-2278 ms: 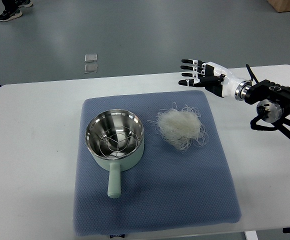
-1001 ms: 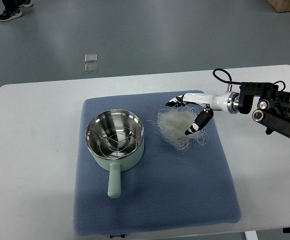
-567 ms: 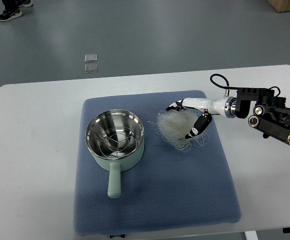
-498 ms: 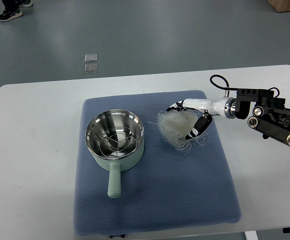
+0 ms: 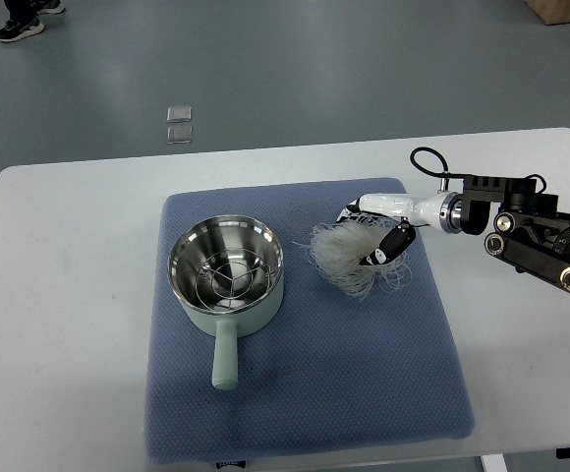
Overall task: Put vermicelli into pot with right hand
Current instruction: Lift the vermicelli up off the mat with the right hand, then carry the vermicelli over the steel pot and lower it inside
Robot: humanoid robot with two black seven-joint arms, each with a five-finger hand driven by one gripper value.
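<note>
A loose white nest of vermicelli (image 5: pixel 349 258) lies on the blue mat (image 5: pixel 305 393), right of a pale green pot (image 5: pixel 228 280) with a steel inside, a wire rack in it and its handle pointing toward me. My right hand (image 5: pixel 369 236) reaches in from the right and sits over the right side of the nest. Its fingers curl down around the strands, the thumb tip (image 5: pixel 375 258) pressing in from the near side. The nest still rests on the mat. The left arm is out of view.
The mat lies on a white table (image 5: pixel 59 295). The right forearm and its black joints (image 5: pixel 536 236) hang over the table's right side. Two small clear squares (image 5: pixel 178 123) lie on the grey floor beyond the far edge.
The right hand came down from above the mat's far right corner onto the vermicelli. Over the last second its fingers closed in on the nest, drawing the strands together slightly.
</note>
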